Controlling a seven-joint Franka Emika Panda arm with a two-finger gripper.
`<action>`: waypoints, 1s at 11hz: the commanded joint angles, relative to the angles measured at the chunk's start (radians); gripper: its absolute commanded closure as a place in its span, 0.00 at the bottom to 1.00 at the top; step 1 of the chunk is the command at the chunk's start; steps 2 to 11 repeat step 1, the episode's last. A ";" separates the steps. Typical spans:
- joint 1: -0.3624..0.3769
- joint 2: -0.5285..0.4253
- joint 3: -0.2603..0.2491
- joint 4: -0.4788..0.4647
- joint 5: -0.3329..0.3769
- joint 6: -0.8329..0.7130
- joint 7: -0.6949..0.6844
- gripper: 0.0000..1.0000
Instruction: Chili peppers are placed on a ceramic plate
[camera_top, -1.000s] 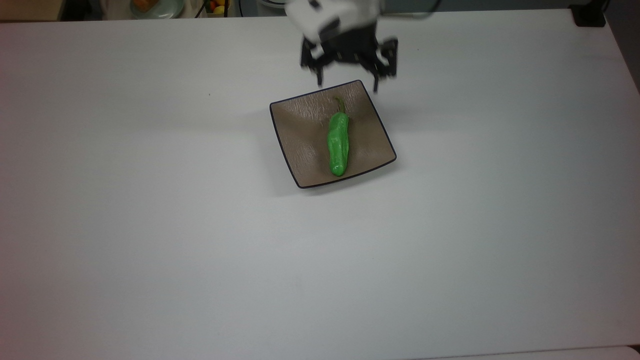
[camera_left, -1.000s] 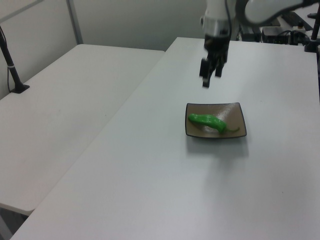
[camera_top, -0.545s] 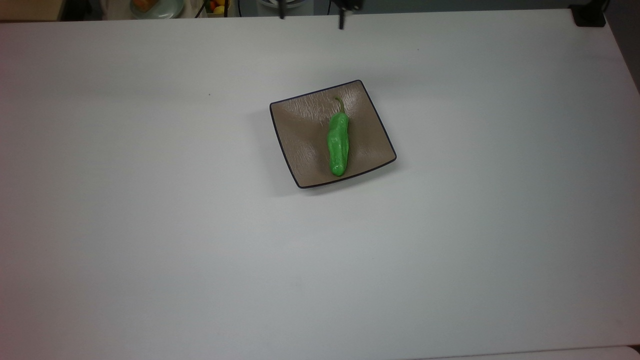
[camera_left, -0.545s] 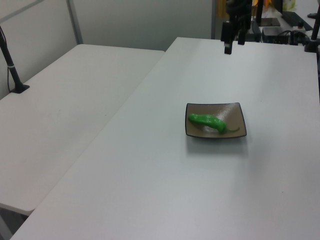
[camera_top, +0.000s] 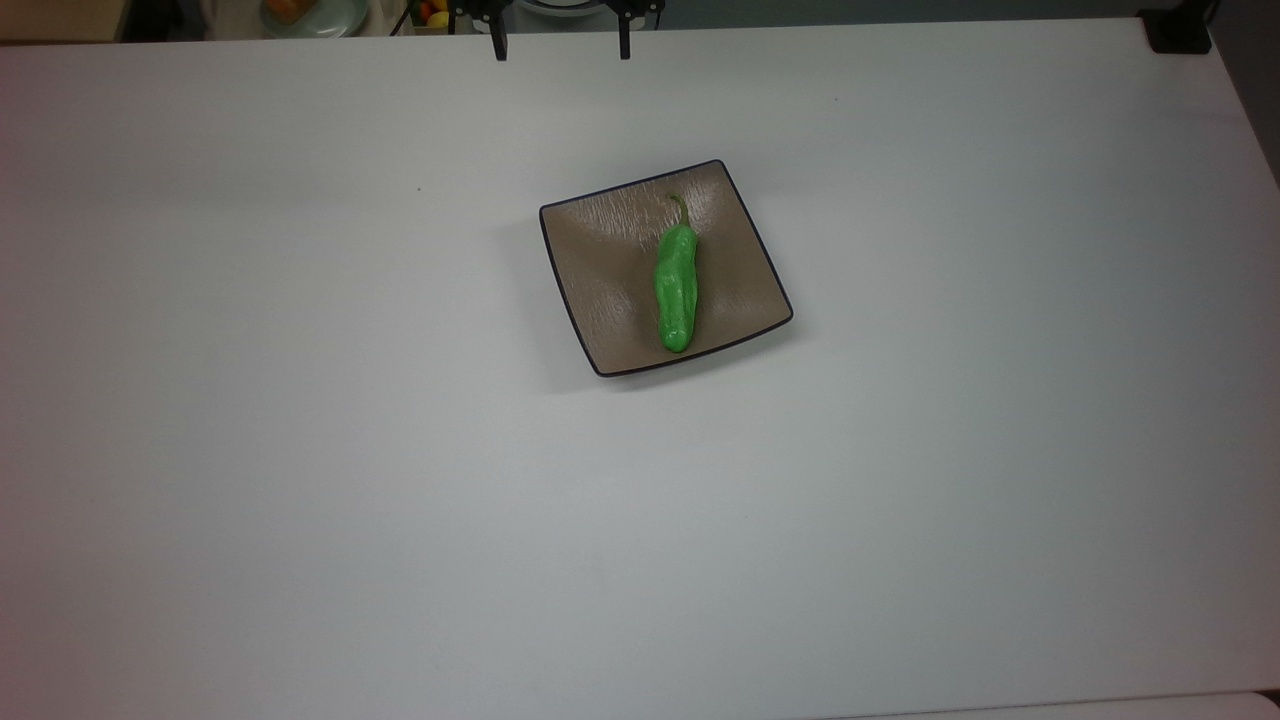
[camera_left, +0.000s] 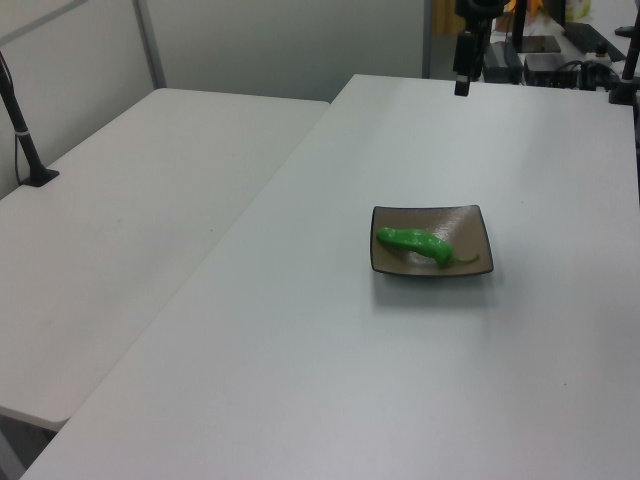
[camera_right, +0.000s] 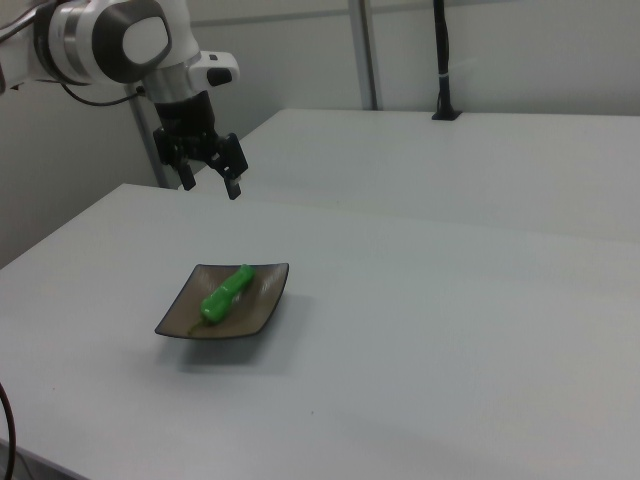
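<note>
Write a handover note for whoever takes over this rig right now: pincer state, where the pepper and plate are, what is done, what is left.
Pincer: open, holding nothing, raised above the table off the plate's top-edge side in the top view.
Chili pepper: lying flat inside the ceramic plate, stem toward the top view's top edge.
Plate: sits flat on the white table.
Done: pepper is on the plate and released.
Left: nothing apparent for the placement; perhaps just park the arm.
</note>
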 joint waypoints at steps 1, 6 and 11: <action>-0.002 -0.018 0.000 -0.032 0.024 0.038 -0.032 0.00; -0.002 -0.018 0.000 -0.032 0.024 0.038 -0.032 0.00; -0.002 -0.018 0.000 -0.032 0.024 0.038 -0.032 0.00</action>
